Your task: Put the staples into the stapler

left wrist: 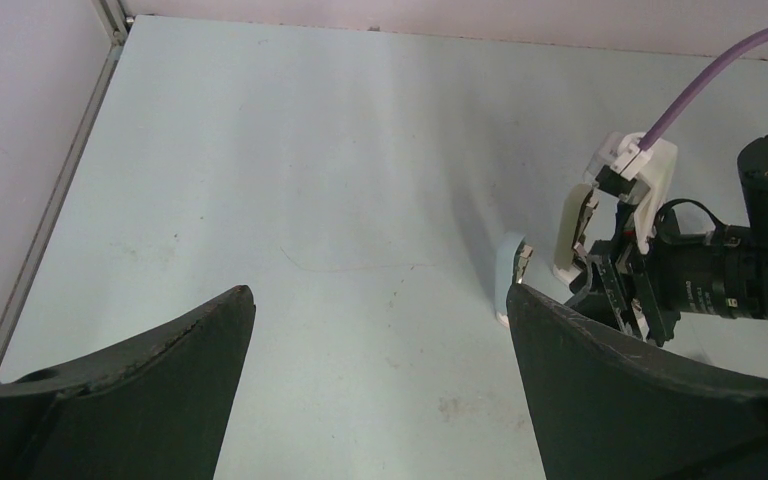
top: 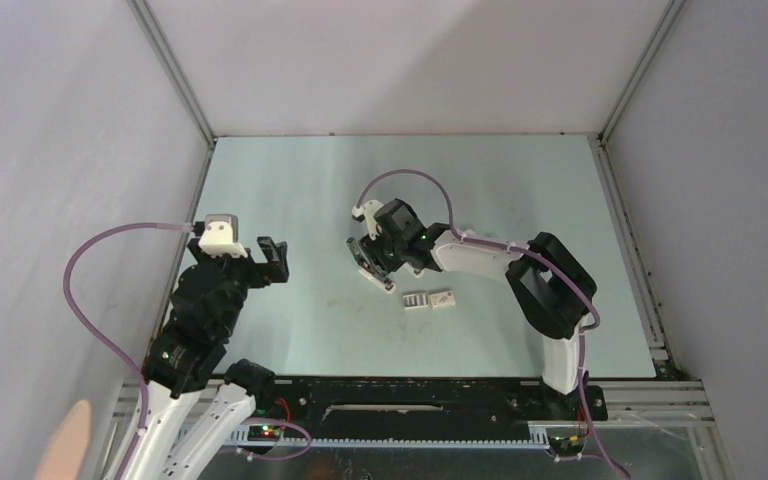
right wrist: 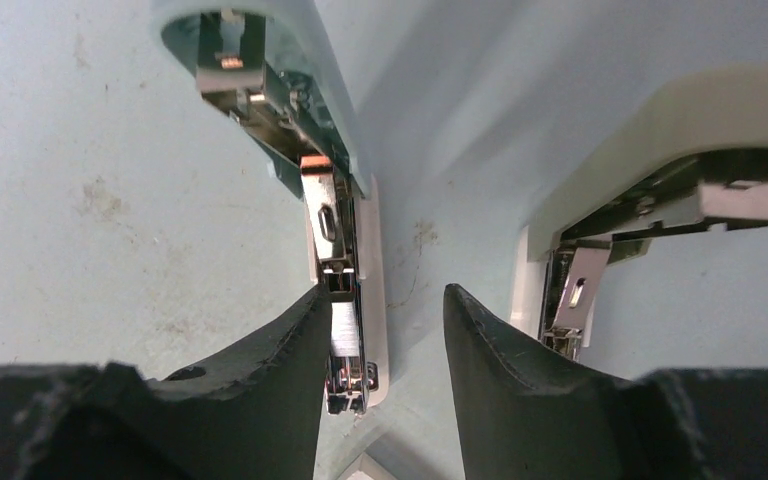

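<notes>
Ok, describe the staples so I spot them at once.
On the table, find the right pincer; two small blocks lie between it and the near edge. The staples are the left one, grey and striped, not the plain white box.

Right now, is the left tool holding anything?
No, the left tool stands wide open, with only the table showing in the gap.
</notes>
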`<state>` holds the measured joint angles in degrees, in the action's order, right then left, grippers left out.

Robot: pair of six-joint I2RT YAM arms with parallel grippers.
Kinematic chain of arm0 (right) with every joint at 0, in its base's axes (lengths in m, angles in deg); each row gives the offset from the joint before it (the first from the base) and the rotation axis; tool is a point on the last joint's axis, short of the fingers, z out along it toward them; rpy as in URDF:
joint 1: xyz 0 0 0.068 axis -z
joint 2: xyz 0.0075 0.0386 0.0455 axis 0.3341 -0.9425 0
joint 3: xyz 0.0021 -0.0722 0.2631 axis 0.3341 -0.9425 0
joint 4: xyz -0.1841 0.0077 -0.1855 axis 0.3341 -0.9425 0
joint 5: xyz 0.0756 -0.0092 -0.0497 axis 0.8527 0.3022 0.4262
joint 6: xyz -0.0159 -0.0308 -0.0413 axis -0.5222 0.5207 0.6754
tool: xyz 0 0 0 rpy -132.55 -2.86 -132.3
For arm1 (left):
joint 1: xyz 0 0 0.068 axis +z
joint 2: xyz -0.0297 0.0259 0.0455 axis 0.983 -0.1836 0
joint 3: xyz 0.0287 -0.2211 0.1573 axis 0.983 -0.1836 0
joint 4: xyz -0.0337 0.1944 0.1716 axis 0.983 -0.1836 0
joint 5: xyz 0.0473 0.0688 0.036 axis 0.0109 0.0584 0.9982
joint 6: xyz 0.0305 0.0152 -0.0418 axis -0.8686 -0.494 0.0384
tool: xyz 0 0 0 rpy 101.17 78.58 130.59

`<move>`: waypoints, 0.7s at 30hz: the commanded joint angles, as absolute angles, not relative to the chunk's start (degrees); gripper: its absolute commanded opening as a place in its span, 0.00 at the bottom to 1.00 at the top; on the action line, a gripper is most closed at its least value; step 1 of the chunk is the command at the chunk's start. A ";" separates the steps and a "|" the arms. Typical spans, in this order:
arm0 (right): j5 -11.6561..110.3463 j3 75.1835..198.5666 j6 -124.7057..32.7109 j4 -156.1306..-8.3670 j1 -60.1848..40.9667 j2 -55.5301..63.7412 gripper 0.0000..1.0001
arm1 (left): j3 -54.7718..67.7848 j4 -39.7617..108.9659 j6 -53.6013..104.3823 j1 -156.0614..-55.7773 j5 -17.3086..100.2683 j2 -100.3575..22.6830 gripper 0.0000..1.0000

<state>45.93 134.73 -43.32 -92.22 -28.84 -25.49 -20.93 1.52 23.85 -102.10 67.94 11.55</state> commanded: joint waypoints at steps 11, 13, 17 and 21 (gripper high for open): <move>45.66 139.57 -44.18 -91.04 -27.97 -28.52 0.45 | -21.37 3.54 23.57 -101.74 67.17 11.36 1.00; 45.66 139.63 -44.19 -91.49 -27.98 -28.63 0.45 | -21.37 3.50 23.57 -101.76 67.27 11.28 1.00; 45.42 139.49 -44.28 -92.55 -28.03 -28.55 0.45 | -21.37 3.50 23.57 -101.74 67.21 11.39 1.00; 44.99 139.25 -44.19 -93.26 -28.03 -28.63 0.44 | -21.37 3.44 23.57 -101.74 67.31 11.27 1.00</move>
<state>45.82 137.62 -43.76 -92.96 -28.23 -28.39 -20.93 1.54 23.83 -102.10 67.52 11.55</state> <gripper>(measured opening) 0.447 0.996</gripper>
